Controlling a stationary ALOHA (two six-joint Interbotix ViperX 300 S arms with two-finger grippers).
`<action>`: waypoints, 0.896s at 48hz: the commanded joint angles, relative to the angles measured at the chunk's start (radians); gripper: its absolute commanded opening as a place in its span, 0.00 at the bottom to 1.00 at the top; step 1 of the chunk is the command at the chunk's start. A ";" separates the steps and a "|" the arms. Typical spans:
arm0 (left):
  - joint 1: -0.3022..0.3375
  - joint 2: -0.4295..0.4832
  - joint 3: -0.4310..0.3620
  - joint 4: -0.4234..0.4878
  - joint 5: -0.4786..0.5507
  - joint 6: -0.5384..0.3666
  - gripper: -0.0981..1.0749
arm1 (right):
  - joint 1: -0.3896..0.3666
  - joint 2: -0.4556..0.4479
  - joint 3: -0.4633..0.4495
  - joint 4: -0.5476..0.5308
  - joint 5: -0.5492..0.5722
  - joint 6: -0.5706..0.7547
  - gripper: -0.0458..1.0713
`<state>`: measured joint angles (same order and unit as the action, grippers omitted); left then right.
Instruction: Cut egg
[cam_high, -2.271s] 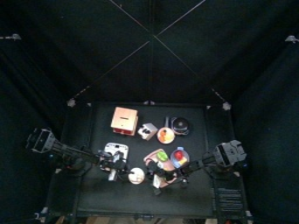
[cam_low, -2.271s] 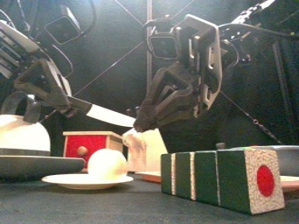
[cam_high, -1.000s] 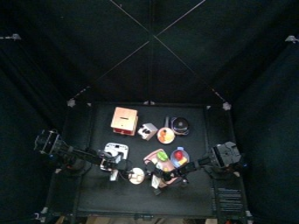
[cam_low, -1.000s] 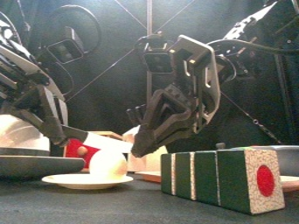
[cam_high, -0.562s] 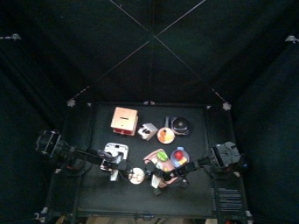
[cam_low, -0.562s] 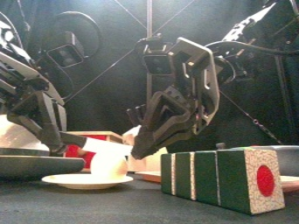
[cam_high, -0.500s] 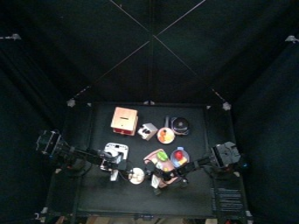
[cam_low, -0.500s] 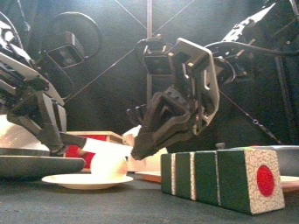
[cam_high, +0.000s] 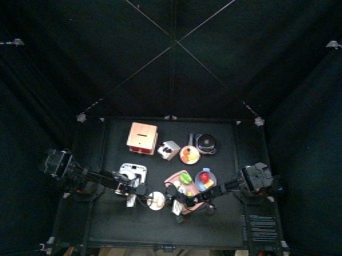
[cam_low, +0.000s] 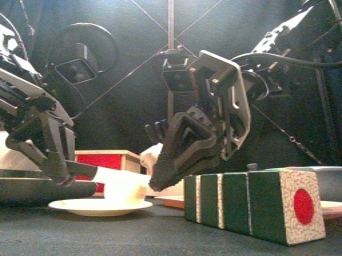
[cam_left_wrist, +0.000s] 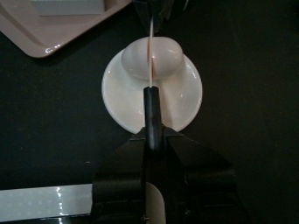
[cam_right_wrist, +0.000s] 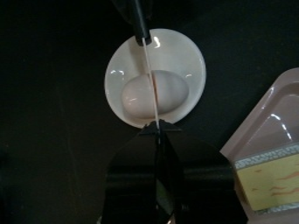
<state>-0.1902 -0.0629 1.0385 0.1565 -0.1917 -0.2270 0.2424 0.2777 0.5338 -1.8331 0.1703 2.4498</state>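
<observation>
The egg (cam_left_wrist: 166, 58) is a whitish lump on a small white plate (cam_left_wrist: 121, 98). It also shows in the right wrist view, egg (cam_right_wrist: 167, 93) on plate (cam_right_wrist: 126, 61). A knife (cam_left_wrist: 152, 112) with a black handle lies edge-on straight across the egg's top. My left gripper (cam_left_wrist: 152, 140) is shut on the handle. From the opposite side my right gripper (cam_right_wrist: 156, 133) is shut on the tip of the blade (cam_right_wrist: 146, 70). In the front view the blade (cam_low: 118, 179) hides most of the egg, between the left gripper (cam_low: 63, 172) and the right gripper (cam_low: 158, 178).
A green-and-white block (cam_low: 254, 203) with a red dot stands close at the front right. A red-and-white box (cam_low: 104, 160) stands behind the plate. A pale tray (cam_right_wrist: 275, 112) lies beside the plate. Farther back are an orange box (cam_high: 142, 133) and an orange-and-white disc (cam_high: 191, 154).
Both arms have sunk lower with the knife between them. The blade, above the egg before, now lies across its top.
</observation>
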 joint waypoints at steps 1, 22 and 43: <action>0.003 0.003 -0.023 0.002 0.009 0.000 0.49 | -0.003 -0.014 -0.017 0.005 0.000 0.002 0.33; -0.003 0.035 -0.058 0.002 0.097 0.000 0.49 | -0.003 0.003 -0.023 0.020 0.000 0.002 0.33; -0.006 0.035 -0.060 0.002 0.098 0.000 0.49 | -0.003 0.020 -0.026 0.020 -0.017 0.002 0.33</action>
<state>-0.1963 -0.0199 0.9925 0.1580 -0.0920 -0.2301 0.2408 0.3191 0.5154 -1.8132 0.1580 2.4498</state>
